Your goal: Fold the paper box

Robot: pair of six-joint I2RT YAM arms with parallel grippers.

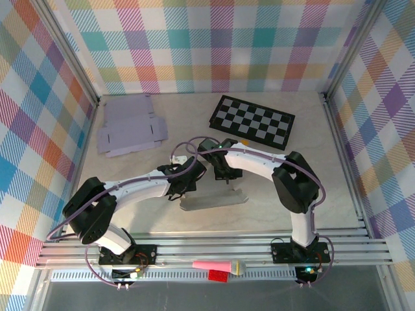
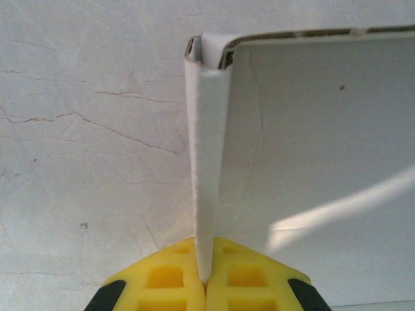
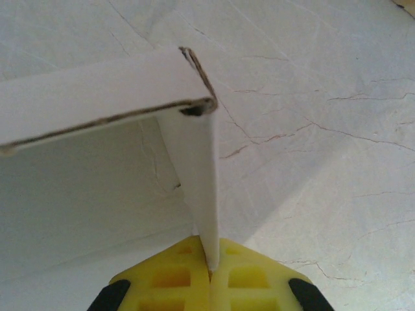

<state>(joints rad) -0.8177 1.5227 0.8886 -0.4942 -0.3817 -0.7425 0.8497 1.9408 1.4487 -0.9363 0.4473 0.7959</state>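
Fig.: wall-raising step, in hand. Box [image 1: 214, 202] lies on bench [image 1: 311, 149], on the arms' side of checkerboard [image 1: 253, 120]. L pincer [image 2: 205, 280] & R pincer [image 3: 210, 267] are each clamped fully onto an upright end flap [image 2: 206, 168], one per end. Box is thin white card w/ long wall up, corners creased, cut edges brownish. Next, you'll prob. need both flaps turned inward together, w/o tearing.
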